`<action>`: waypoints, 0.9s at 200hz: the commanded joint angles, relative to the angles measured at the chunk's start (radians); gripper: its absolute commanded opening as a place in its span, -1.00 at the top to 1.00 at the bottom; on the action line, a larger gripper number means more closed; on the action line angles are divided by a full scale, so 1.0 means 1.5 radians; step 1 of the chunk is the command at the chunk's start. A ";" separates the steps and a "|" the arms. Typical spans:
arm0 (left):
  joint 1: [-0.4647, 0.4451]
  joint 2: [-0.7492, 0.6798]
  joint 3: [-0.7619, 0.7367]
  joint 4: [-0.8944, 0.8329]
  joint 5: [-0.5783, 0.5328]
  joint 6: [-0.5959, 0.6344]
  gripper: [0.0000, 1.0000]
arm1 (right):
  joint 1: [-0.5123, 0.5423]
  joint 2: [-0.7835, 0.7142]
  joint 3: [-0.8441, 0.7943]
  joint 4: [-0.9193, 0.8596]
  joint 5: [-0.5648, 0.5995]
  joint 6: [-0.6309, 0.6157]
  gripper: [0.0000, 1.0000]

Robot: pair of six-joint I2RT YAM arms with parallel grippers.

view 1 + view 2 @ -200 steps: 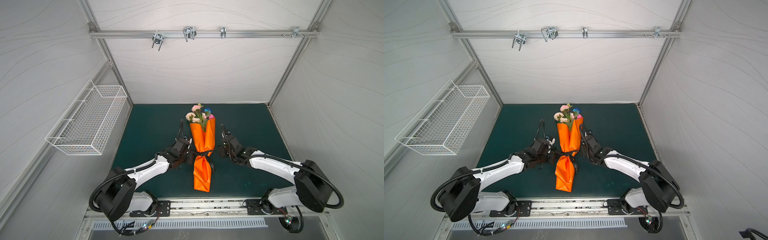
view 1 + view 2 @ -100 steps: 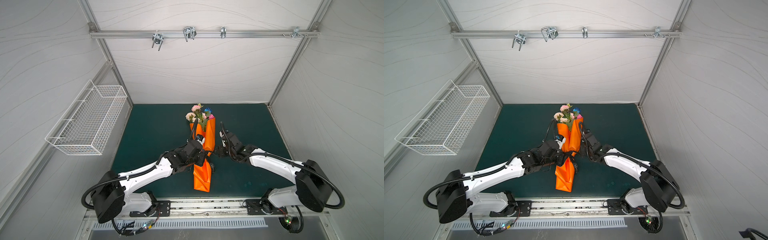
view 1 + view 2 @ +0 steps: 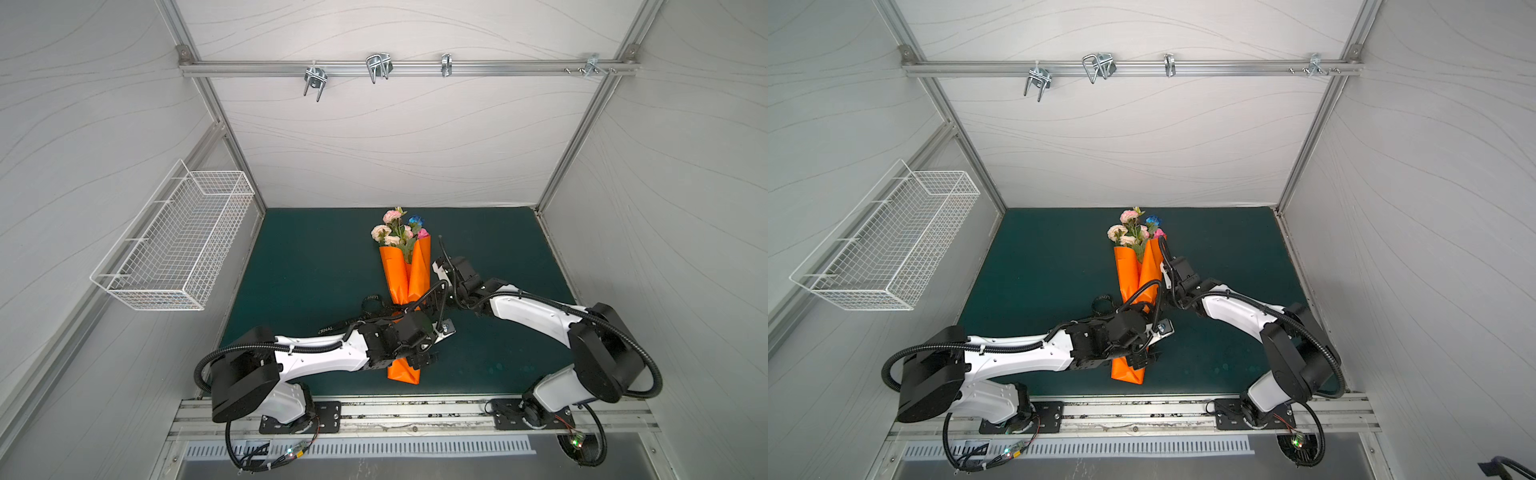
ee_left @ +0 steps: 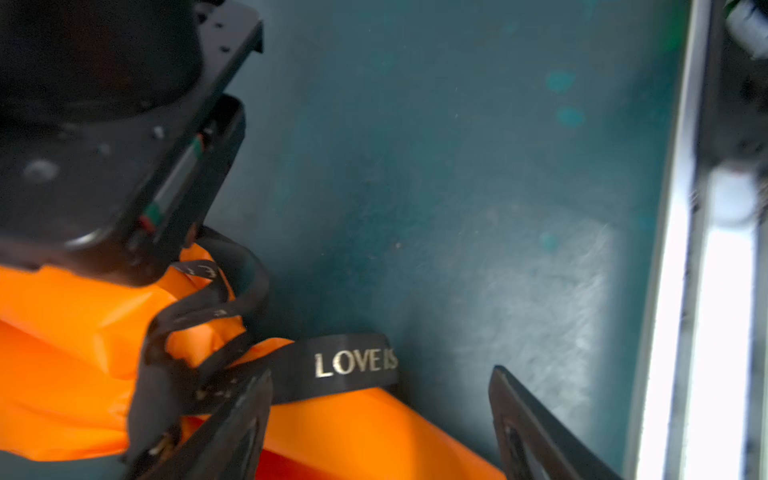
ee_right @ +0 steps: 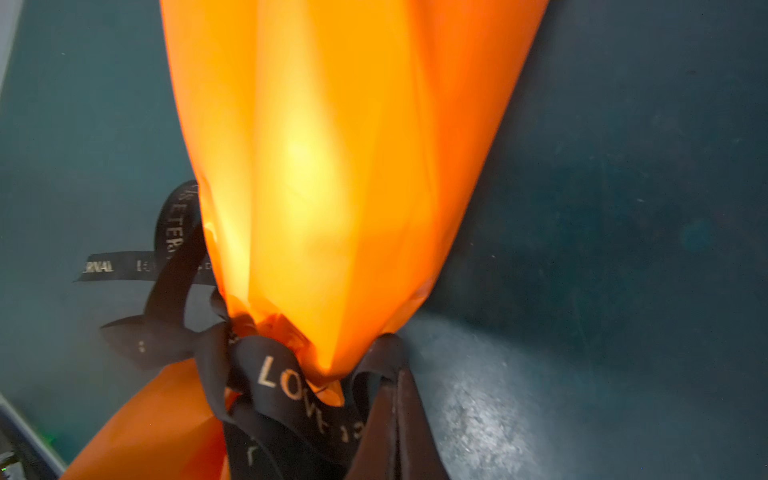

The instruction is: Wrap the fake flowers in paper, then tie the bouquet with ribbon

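Observation:
The bouquet of fake flowers [image 3: 397,228] [image 3: 1133,230] lies lengthwise mid-mat in orange wrapping paper [image 3: 405,274] [image 5: 332,166]. A black ribbon [image 3: 370,301] [image 5: 291,386] with pale lettering is knotted round its waist. One tail reading "LOVE IS" [image 4: 353,363] lies on the paper. My left arm reaches across the wrap's lower part. The left gripper [image 3: 424,359] [image 4: 381,374] is open, its fingers straddling the paper beside that tail and holding nothing. My right gripper [image 5: 397,386] [image 3: 419,307] is shut on a ribbon loop at the waist's right side.
A white wire basket [image 3: 174,245] hangs on the left wall. Metal hooks [image 3: 376,66] sit on the back rail above. The metal base rail [image 3: 374,411] [image 4: 685,291] runs along the mat's front edge, close to my left gripper.
My left arm swung from the bouquet's left side across its lower part toward the front. Its gripper opened wide and no longer pinches the ribbon. The right gripper stayed shut at the waist.

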 commanded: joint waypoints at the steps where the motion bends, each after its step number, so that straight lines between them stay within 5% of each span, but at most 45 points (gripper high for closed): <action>1: 0.001 0.029 0.008 -0.002 -0.052 0.092 -0.66 | -0.008 0.006 0.013 -0.006 -0.033 -0.002 1.00; 52: 0.001 0.106 0.056 -0.018 -0.115 0.097 -0.64 | -0.014 0.005 0.017 -0.003 -0.049 0.005 1.00; 95: 0.001 0.145 0.086 -0.026 -0.167 0.075 -0.40 | -0.015 -0.006 0.007 0.004 -0.054 0.009 1.00; 106: 0.001 0.149 0.089 -0.025 -0.178 0.068 -0.22 | -0.016 -0.007 0.005 0.006 -0.056 0.011 1.00; 131: 0.001 0.143 0.089 -0.021 -0.193 0.053 0.54 | -0.017 -0.008 0.003 0.008 -0.056 0.013 1.00; 151: 0.001 0.126 0.086 -0.018 -0.194 0.038 0.83 | -0.018 -0.011 0.004 0.010 -0.056 0.012 1.00; 180: 0.001 0.076 0.075 -0.007 -0.160 0.007 1.00 | -0.020 -0.015 0.006 0.010 -0.056 0.009 1.00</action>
